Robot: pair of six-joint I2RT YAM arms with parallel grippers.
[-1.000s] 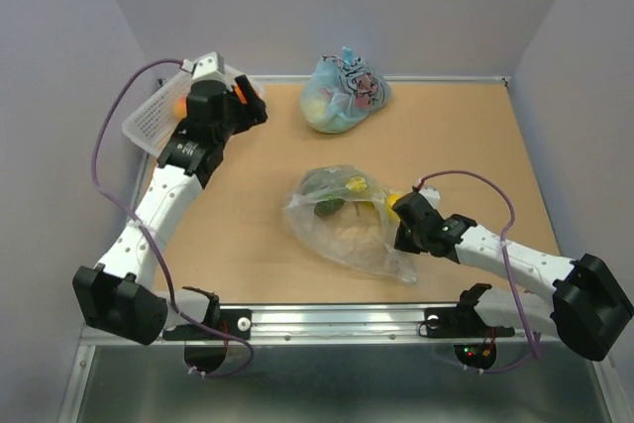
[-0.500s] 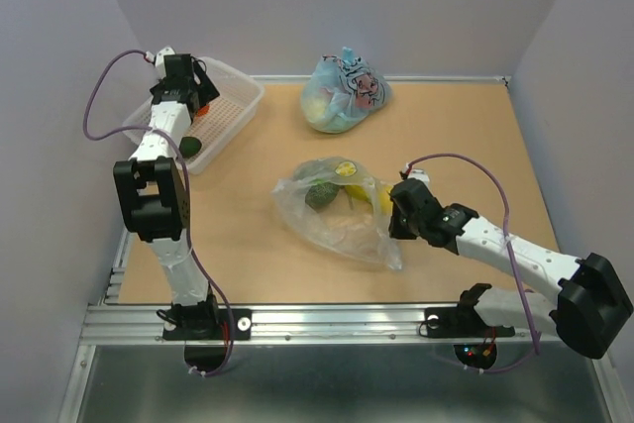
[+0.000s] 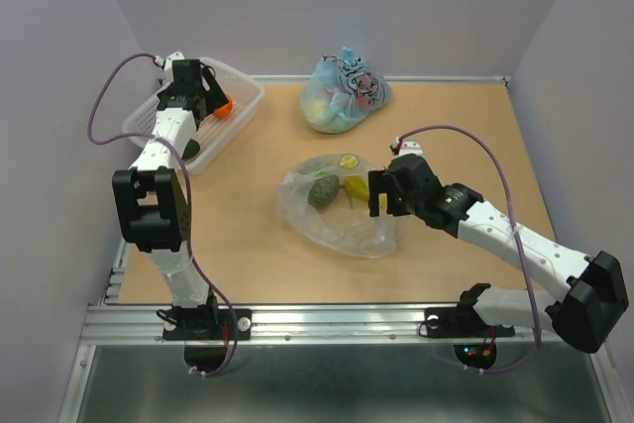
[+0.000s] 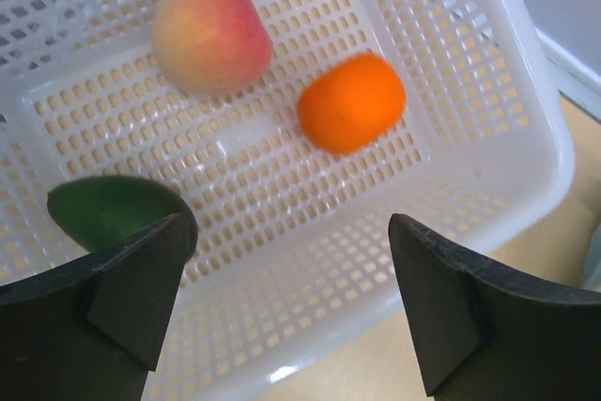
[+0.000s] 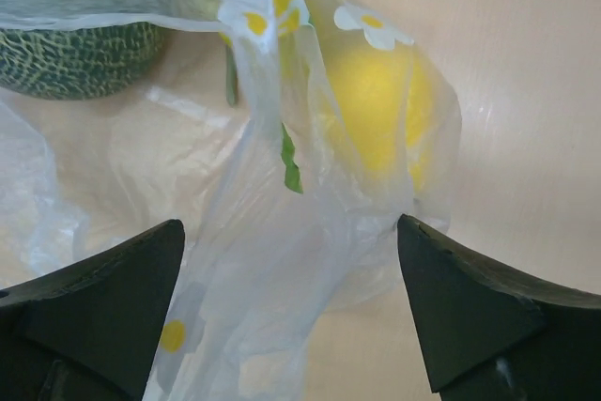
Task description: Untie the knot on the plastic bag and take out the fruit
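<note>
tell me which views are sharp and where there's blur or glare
top external: even soft light, faint shadows, sharp throughout, slight sheen on the plastic bag; left wrist: peach, orange and basket crisp, left end effector dark and underlit; right wrist: lemon hazy behind the film, melon netting clearer, faint glare streaks on the table

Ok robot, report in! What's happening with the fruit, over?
Left gripper open, empty, over white basket. Peach, orange, green fruit in basket. Right gripper open at plastic bag; lemon, melon inside. Blue bag far off, no obstruction.
</note>
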